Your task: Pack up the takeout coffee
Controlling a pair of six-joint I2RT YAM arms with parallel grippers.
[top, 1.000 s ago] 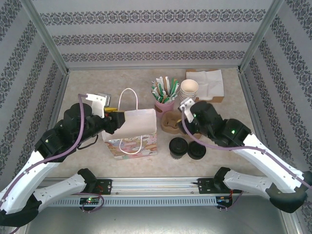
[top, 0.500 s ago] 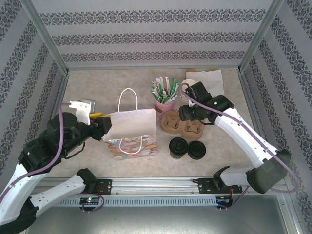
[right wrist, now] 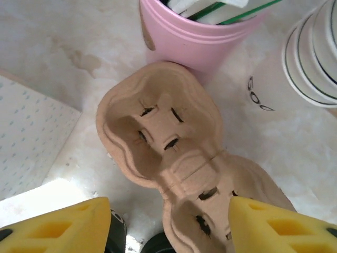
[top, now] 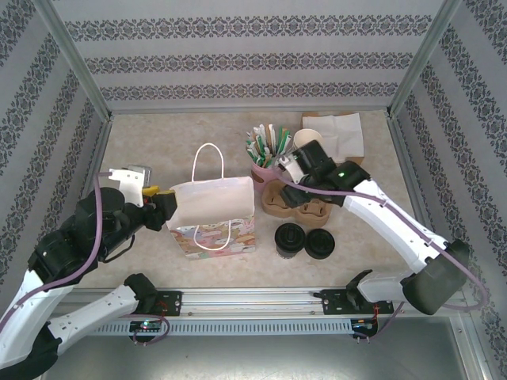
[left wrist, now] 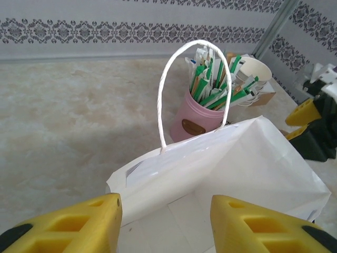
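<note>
Top view: one white bag (top: 214,207), one pink jar (top: 267,172) of stirrers, one cardboard carrier (top: 295,207) with two wells, one stack of lidless cups (top: 307,141), one napkin pile (top: 342,131), one coffee (top: 290,240), one loose black lid (top: 320,243) just right of it. Coffee stands upright on the table, right of the bag and just on the near side of the carrier. Right gripper (top: 283,188) hangs over the carrier's far-left well, near the coffee but apart from it. Left gripper (top: 164,207) sits at the bag's left edge, well apart from the coffee, bag in between. Left wrist: left gripper (left wrist: 166,211) has its yellow fingers (left wrist: 73,224) moderately apart with the bag's (left wrist: 237,163) open inside showing beyond the gap; can't tell if they touch it. Jar (left wrist: 192,118) stands behind the handle. Right wrist: right gripper (right wrist: 171,211) is spread wide, empty, straddling the carrier (right wrist: 158,137) from above without touching; jar (right wrist: 200,37) sits past it, cups (right wrist: 316,52) at right.
</note>
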